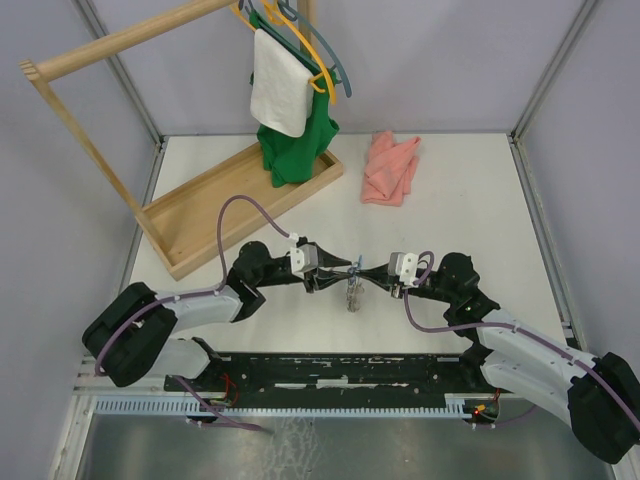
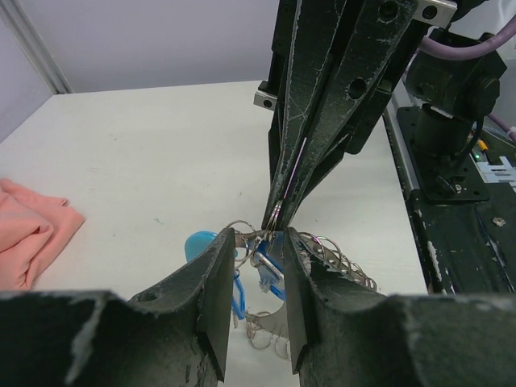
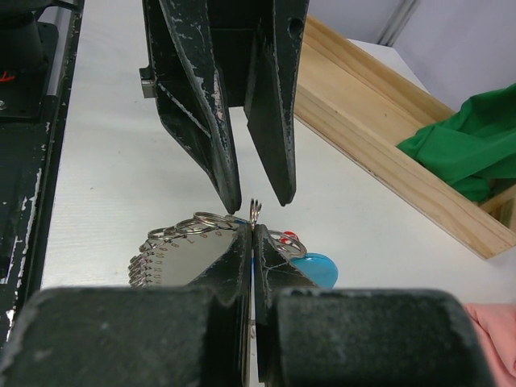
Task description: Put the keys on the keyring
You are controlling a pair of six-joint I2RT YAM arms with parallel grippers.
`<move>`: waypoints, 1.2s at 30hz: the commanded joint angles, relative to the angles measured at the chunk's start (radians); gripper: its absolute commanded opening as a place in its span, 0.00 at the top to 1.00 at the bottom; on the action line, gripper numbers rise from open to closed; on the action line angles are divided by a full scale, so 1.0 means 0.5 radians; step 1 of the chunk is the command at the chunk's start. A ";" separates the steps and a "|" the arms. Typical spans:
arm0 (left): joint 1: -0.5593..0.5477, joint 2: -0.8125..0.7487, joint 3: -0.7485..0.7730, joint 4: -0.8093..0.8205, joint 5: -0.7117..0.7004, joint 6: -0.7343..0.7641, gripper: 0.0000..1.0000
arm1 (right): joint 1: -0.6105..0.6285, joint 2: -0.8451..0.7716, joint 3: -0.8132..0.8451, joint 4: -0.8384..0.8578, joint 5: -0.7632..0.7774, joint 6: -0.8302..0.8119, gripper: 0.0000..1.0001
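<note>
Top view: the two arms meet tip to tip over the near middle of the table [image 1: 480,200], the left gripper [image 1: 338,270] coming from the left and the right gripper [image 1: 366,272] from the right. The keyring [image 1: 353,296] sits as a small silvery bundle just below their tips; the keys cannot be told apart here. A pink cloth [image 1: 390,168] lies well away at the far side, and a wooden rack [image 1: 200,215] with a green garment [image 1: 290,150] stands far left. Left wrist view: the left gripper's jaws stand apart, with the keys [image 2: 268,274] and their blue tags in the gap. The right gripper's tips are pinched together on a thin wire of the keyring, whose coils spread to the right. Right wrist view: the right gripper's fingers are pressed tight on a small loop at the end of the coils. The left gripper's fingers flank that loop; whether they touch it I cannot tell. A blue section and a red tag [image 3: 292,236] lie just right.
</note>
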 commanded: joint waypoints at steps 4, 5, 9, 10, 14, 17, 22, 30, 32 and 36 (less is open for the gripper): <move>-0.004 0.071 0.119 0.038 0.126 0.101 0.67 | -0.001 -0.029 0.068 0.141 -0.072 0.036 0.99; -0.003 0.075 0.120 0.032 0.139 0.107 0.69 | 0.000 -0.030 0.071 0.140 -0.073 0.036 0.99; -0.003 0.061 0.152 -0.098 0.185 0.165 0.82 | 0.000 -0.018 0.084 0.144 -0.076 0.039 0.99; -0.002 0.052 0.153 -0.137 0.191 0.186 0.86 | 0.000 -0.015 0.089 0.141 -0.079 0.040 0.99; -0.002 -0.035 0.167 -0.321 0.177 0.279 0.97 | -0.001 -0.024 0.122 0.040 -0.066 0.009 0.94; -0.004 -0.141 0.188 -0.504 0.115 0.308 0.97 | 0.001 -0.095 0.197 -0.258 -0.023 -0.108 0.84; -0.035 -0.328 0.373 -1.237 -0.083 0.527 0.97 | -0.001 -0.242 0.360 -0.869 0.072 -0.367 0.70; -0.230 -0.346 0.825 -2.176 -0.414 0.861 0.97 | 0.001 -0.170 0.633 -1.347 -0.024 -0.641 0.61; -0.254 -0.322 0.906 -2.288 -0.432 0.889 0.97 | 0.000 -0.112 0.681 -1.350 -0.069 -0.661 0.58; -0.270 -0.316 0.993 -2.394 -0.435 0.907 0.97 | 0.002 -0.018 0.750 -1.414 -0.106 -0.742 0.56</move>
